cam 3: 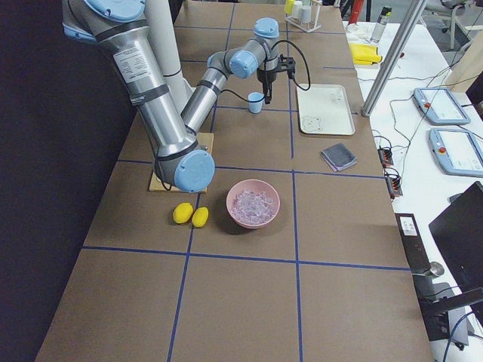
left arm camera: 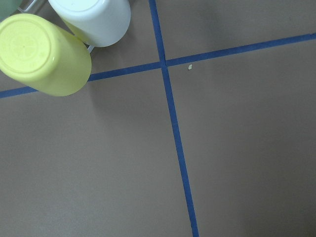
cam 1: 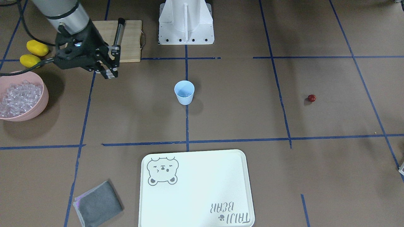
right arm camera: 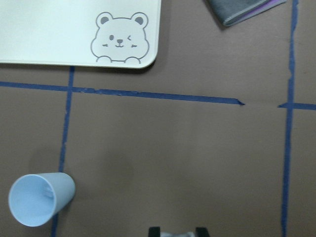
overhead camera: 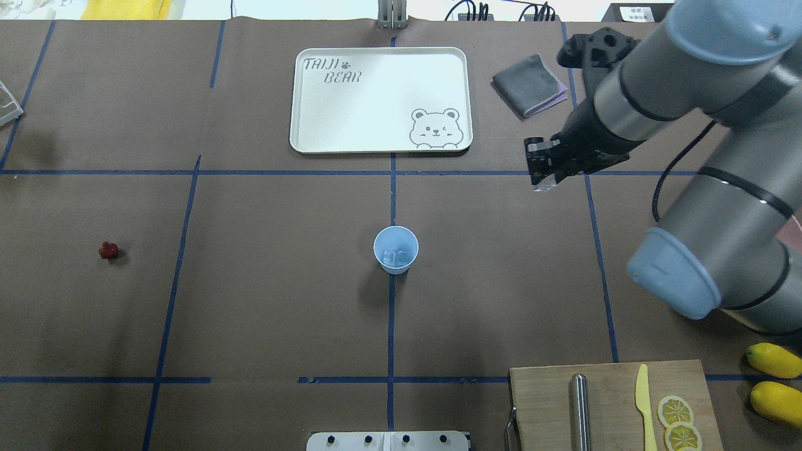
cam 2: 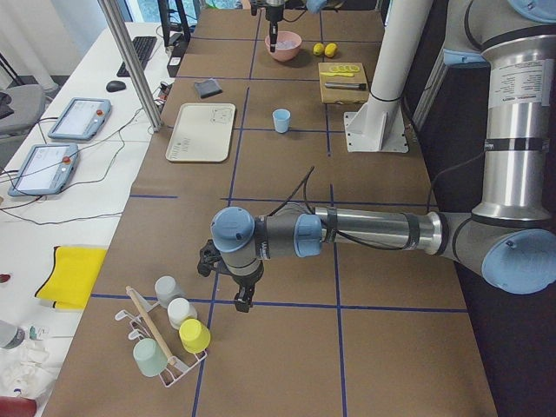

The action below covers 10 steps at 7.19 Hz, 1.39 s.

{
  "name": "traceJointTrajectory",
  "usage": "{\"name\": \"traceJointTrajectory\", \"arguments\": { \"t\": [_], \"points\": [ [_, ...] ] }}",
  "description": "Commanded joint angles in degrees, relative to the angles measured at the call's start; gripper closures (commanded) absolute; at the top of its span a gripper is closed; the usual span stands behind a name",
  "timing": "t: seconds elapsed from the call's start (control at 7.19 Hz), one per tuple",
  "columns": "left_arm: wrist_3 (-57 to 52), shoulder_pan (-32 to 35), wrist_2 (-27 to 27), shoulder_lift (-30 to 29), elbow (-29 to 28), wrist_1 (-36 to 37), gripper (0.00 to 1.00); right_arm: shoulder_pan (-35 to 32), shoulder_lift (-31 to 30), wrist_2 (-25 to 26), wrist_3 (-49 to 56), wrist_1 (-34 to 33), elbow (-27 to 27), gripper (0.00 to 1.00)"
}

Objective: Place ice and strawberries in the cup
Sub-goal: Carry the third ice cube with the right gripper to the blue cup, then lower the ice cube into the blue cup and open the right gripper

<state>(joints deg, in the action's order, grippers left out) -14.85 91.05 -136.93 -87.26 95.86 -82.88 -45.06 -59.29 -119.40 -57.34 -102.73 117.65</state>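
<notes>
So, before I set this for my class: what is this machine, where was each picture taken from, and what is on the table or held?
It is a robot with two arms at a brown table, each ending in a two-finger hand. Four pictures come from fixed cameras: one facing the robot, one above and behind it, one at each table end. The last two come from cameras on the wrists. On the table are a pale-blue cup, a strawberry, a pink bowl of ice, two lemons, a cutting board, a white tray and a grey cloth. The right hand hangs between bowl and cup and seems to pinch a clear ice cube. The left hand hangs beside a rack of cups; whether it is open cannot be told.
</notes>
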Motion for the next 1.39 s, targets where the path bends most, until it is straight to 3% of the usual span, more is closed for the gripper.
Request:
{"name": "traceJointTrajectory", "arguments": {
  "t": [0.0,0.28,0.56,0.97,1.11,1.25],
  "points": [
    [0.0,-0.2,0.0,0.1,-0.1,0.0,0.00,6.1,10.5,5.8,-9.6,0.0,-7.3,0.98],
    [0.0,-0.3,0.1,0.1,-0.2,0.0,0.00,10.9,17.2,10.9,-15.3,0.0,-14.2,0.98],
    [0.0,-0.3,0.0,0.1,-0.2,0.0,0.00,13.6,22.6,12.4,-18.0,0.0,-22.1,0.98],
    [0.0,-0.3,0.1,0.1,-0.3,0.0,0.00,18.3,19.4,17.7,-18.0,0.0,-22.4,0.96],
    [0.0,-0.3,0.1,0.1,-0.3,0.0,0.00,18.9,19.0,18.1,-18.0,0.0,-22.4,0.90],
    [0.0,-0.3,0.0,0.1,-0.4,0.0,0.00,19.0,18.8,18.4,-17.7,0.0,-22.4,0.33]
  ]
}}
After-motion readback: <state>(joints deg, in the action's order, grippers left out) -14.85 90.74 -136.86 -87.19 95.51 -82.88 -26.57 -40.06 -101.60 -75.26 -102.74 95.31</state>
